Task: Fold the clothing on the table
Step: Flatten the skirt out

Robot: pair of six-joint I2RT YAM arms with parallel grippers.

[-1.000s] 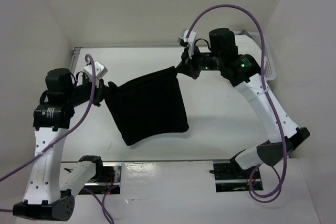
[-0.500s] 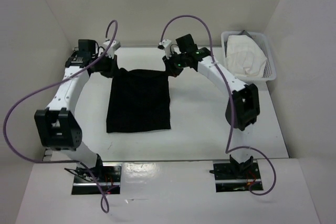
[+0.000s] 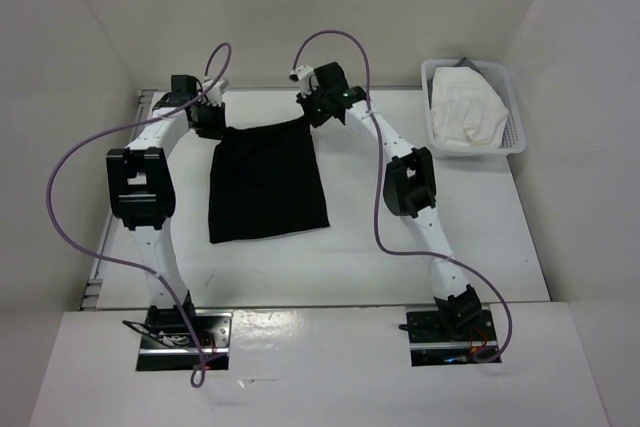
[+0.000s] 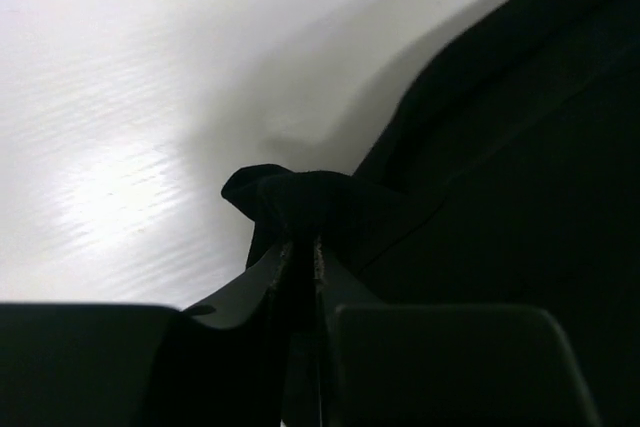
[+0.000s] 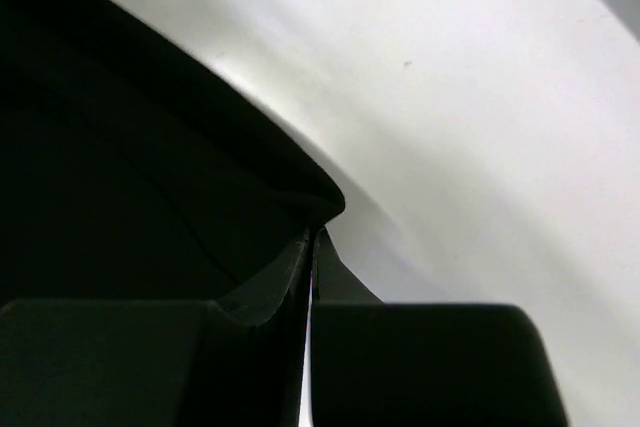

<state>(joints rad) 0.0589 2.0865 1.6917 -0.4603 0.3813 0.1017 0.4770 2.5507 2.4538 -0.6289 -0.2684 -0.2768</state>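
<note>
With the left hand (image 3: pixel 207 119), pinching the far left corner of the clothing (image 3: pixel 266 182), jaws almost together on a small bunch of fabric. With the right hand (image 3: pixel 312 112), clamped fully on the far right corner. Seemingly the spreading step: clothing flat on the bench (image 3: pixel 430 247), far edge strung between both hands. Next, probably: setting down both corners, releasing, then regrasping for a fold. From above, whole outline visible. From the wrists, only the pinched corners, proving the grip.

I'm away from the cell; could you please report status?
Left gripper, right gripper shut on far corners of black garment. Rest lies on table. Basket of white cloth aside.
</note>
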